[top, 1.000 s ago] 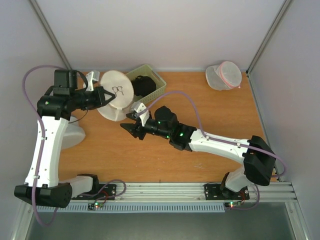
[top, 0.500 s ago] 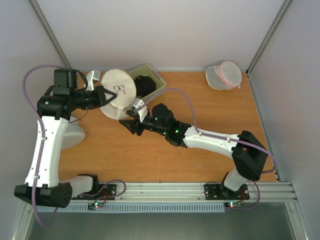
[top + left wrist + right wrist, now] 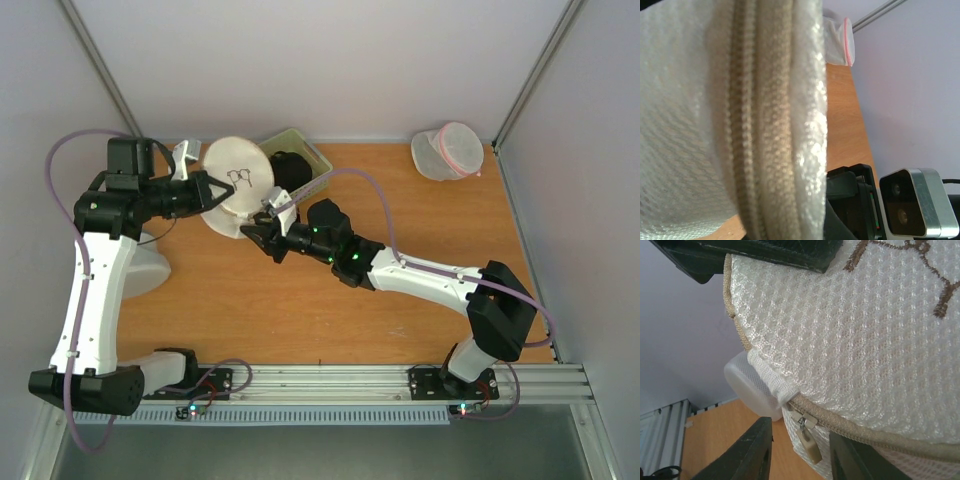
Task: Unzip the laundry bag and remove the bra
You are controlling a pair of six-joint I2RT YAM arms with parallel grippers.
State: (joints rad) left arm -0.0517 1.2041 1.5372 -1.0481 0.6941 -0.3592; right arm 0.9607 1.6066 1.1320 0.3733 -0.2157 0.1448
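Wooden table (image 3: 250,310) with two arms mounted at its near edge. The left arm (image 3: 95,280) reaches up the left side, and the right arm (image 3: 430,285) stretches across toward the back left.

The laundry bag (image 3: 238,185) is round cream mesh, held off the table at back left and tilted so its face with brown stitching (image 3: 238,180) is toward the top camera. The left gripper (image 3: 205,190) is clamped on the bag's left edge. In the left wrist view the mesh (image 3: 685,125) and zip tape (image 3: 757,125) fill the left part of the frame, and the fingers themselves are not seen there. In the right wrist view a dark finger (image 3: 765,252) presses on the bag's top rim.

Green basket (image 3: 312,153) is just behind the bag, with something dark (image 3: 288,170) inside. White mesh bag with a pink zip (image 3: 447,150) sits well apart at back right. A whitish lump (image 3: 152,270) is partly hidden by the left arm; cannot tell what it is.

The right gripper (image 3: 262,232) is at the bag's lower edge with its fingers (image 3: 757,452) apart, holding nothing. A pale tan zip pull (image 3: 809,446) hangs from the slider between them, touching neither as far as can be seen. The zip looks closed along the visible stretch.
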